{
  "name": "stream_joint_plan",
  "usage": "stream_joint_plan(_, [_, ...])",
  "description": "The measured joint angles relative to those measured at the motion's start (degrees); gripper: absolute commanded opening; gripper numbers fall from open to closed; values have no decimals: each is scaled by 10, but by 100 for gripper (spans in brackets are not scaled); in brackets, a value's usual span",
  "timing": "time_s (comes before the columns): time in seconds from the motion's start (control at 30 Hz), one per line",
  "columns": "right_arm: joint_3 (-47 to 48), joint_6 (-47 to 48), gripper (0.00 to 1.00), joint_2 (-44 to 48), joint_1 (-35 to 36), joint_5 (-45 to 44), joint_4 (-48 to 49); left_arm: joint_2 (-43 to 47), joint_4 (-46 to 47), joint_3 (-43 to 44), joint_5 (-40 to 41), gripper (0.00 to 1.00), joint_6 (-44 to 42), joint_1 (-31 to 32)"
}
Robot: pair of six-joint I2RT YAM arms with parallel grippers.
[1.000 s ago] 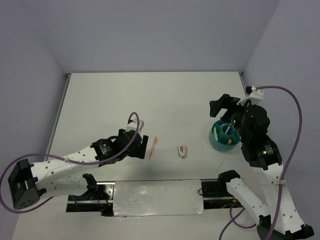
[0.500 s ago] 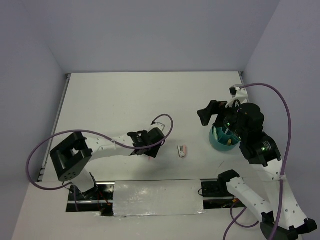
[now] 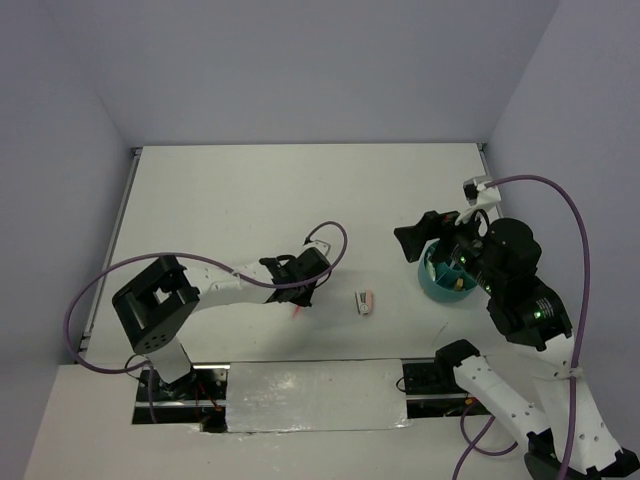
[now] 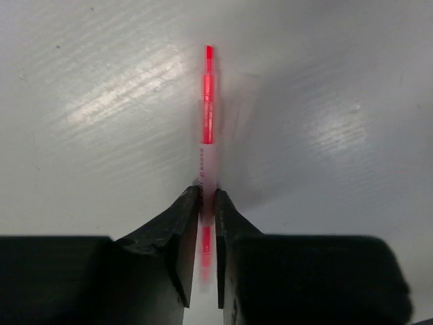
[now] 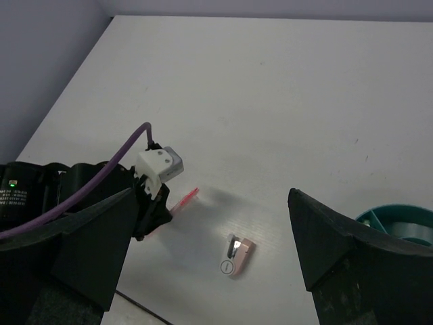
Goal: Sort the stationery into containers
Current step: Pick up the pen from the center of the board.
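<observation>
Left wrist view: the pink-red pen (image 4: pixel 206 135) lies flat on the white table (image 4: pixel 325 101), and the left hand (image 4: pixel 206 198) has its two fingers pressed against either side of the pale barrel. We read that as a pinch on the pen, which has not yet been lifted. The hold sits toward the near end, so most of the length juts out ahead of the fingers.

From above, we see the pen just left of the pink-white mini stapler (image 3: pixel 365 302), which also waits on the table. Both are well apart from the teal cup (image 3: pixel 440 288) on the right, where they belong. The right hand (image 5: pixel 211 223) hangs beside the cup with its fingers spread wide, holding nothing.

We see two risks from here:
- The off-centre pinch on a thin, smooth barrel could let the long free end droop or swivel on the lift, or slip out altogether.
- The right arm crowds the space over the cup, so a pen carried across could meet that arm, or catch the rim and land outside its compartment.
</observation>
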State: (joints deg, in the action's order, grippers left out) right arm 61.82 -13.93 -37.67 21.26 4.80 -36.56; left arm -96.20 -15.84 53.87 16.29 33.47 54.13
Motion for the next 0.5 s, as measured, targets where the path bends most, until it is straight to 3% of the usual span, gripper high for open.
stream_joint_plan(0.07, [0, 1, 98, 0, 0, 3, 0, 0, 3, -2, -2, 11, 0, -9])
stream_joint_plan(0.17, [0, 1, 100, 1, 1, 9, 1, 2, 9, -5, -4, 0, 3, -18])
stream_joint_plan(0.33, [0, -2, 100, 3, 1, 24, 5, 24, 13, -28, -3, 0, 14, -25])
stream_joint_plan(0.5, [-5, -19, 100, -19, 2, 39, 21, 72, -45, -54, 12, 0, 28, -34])
